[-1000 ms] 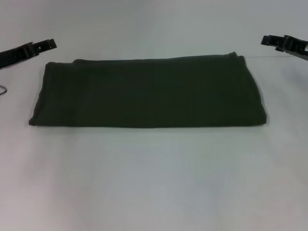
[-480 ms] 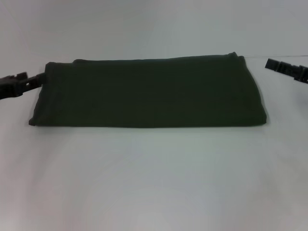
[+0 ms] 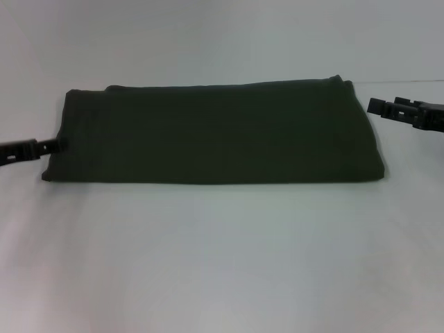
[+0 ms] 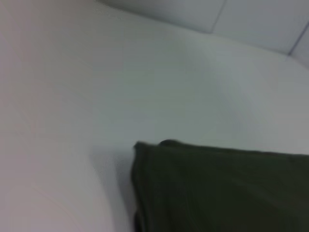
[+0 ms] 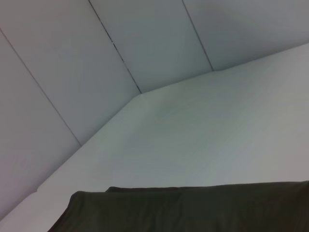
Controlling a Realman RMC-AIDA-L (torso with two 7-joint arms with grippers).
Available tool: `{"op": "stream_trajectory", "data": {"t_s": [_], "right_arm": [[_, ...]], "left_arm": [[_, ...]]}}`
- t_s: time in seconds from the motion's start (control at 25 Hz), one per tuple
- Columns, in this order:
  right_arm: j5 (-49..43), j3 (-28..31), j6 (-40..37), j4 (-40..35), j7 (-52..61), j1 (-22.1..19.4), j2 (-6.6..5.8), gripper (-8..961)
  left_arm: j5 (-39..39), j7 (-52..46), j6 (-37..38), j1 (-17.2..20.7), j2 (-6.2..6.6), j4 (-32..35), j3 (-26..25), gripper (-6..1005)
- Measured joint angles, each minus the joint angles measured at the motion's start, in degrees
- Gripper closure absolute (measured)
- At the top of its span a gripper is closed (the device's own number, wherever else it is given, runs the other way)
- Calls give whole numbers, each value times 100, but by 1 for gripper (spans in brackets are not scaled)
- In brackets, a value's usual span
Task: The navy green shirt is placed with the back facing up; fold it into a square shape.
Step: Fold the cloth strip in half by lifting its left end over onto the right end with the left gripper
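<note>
The navy green shirt (image 3: pixel 215 132) lies folded into a wide, flat rectangle on the white table (image 3: pixel 222 257), plain side up. My left gripper (image 3: pixel 54 145) is low at the shirt's left edge, its tip right against the cloth near the front left corner. My right gripper (image 3: pixel 373 105) hovers just off the shirt's right edge near the far corner, a small gap away. A corner of the shirt (image 4: pixel 217 188) shows at the lower right of the left wrist view. An edge of the shirt (image 5: pixel 193 208) shows in the right wrist view. Neither wrist view shows its own fingers.
The white table spreads wide in front of the shirt and behind it. Pale wall panels (image 5: pixel 145 48) rise beyond the table's far edge. Nothing else lies on the table.
My left gripper has dropped from beside the far left corner down to the shirt's left edge. My right gripper has come inward toward the right edge. The shirt has not moved.
</note>
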Motion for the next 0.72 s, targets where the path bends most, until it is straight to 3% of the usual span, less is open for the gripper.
{"op": "stream_trajectory", "data": {"t_s": [0.28, 0.72], "right_arm": [[0, -64, 12, -33, -4, 21, 1, 10], [-128, -111, 83, -36, -2, 68, -14, 9]], "left_arm": [[483, -445, -24, -47, 15, -108, 143, 223], [529, -810, -20, -26, -11, -108, 154, 227]]}}
